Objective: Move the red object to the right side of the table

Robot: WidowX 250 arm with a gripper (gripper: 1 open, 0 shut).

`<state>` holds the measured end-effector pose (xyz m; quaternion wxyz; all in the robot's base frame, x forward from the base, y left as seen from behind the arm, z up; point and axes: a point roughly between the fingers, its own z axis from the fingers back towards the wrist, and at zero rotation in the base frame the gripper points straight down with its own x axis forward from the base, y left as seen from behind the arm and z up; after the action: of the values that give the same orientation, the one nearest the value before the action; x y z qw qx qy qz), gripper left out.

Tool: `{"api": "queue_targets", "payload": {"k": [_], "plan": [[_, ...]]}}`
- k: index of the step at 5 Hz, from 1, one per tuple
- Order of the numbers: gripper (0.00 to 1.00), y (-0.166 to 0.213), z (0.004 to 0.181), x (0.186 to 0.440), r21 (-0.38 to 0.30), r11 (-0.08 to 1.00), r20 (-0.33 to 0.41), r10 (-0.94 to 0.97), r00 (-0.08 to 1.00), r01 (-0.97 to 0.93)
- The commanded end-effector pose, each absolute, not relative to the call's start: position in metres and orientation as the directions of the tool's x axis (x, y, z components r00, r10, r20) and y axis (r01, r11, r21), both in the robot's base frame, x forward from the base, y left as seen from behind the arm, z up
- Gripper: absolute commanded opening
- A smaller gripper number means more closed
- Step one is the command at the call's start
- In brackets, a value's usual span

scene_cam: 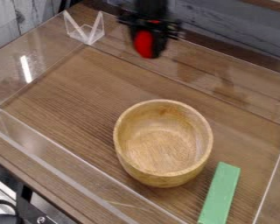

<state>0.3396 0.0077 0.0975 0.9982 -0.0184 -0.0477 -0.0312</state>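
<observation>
I see my gripper closed around the red object, holding it up near the back of the bench. My arm is cut off at the top edge. The picture is blurry, so I can't make out the object's leafy top.

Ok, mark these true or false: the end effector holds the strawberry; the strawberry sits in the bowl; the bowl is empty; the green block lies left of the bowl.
1. The end effector holds the strawberry: true, it is shut on it.
2. The strawberry sits in the bowl: false, it hangs in the end effector near the table's far edge.
3. The bowl is empty: true.
4. The green block lies left of the bowl: false, it lies at the bowl's lower right.
</observation>
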Motion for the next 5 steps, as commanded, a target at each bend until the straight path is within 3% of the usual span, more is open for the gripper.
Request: {"api": "queue_targets", "payload": {"k": [1,2,4,5], "plan": [[0.0,-0.034,0.111,0.351,-0.036,0.994,0.152,-0.1,0.983,0.107],[0.0,-0.065,0.104,0.353,-0.038,0.987,0.136,-0.152,0.979,0.159],[0.0,-0.097,0.06,0.356,-0.027,0.984,0.109,-0.174,0.979,0.178],[0.0,-0.07,0.05,0.365,-0.02,0.987,0.104,-0.158,0.982,0.161]]}}
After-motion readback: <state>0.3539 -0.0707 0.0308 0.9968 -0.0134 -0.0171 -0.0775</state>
